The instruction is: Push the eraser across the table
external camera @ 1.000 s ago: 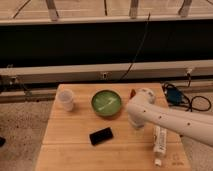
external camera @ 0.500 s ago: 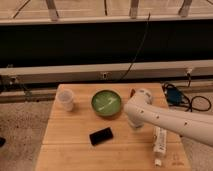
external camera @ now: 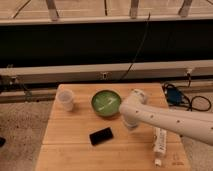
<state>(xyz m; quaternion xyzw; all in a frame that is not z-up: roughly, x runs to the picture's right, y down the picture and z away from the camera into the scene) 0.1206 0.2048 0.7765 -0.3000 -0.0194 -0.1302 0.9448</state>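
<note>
The light wooden table fills the lower middle of the camera view. My white arm reaches in from the right, low over the table. Its gripper points down at the tabletop just right of the green bowl and past the right end of the black flat slab. The eraser does not show; the arm covers the spot under the gripper.
A white cup stands at the table's back left. A long white tube lies near the right front edge, partly under my arm. A blue object with cables lies on the floor to the right. A dark wall runs behind.
</note>
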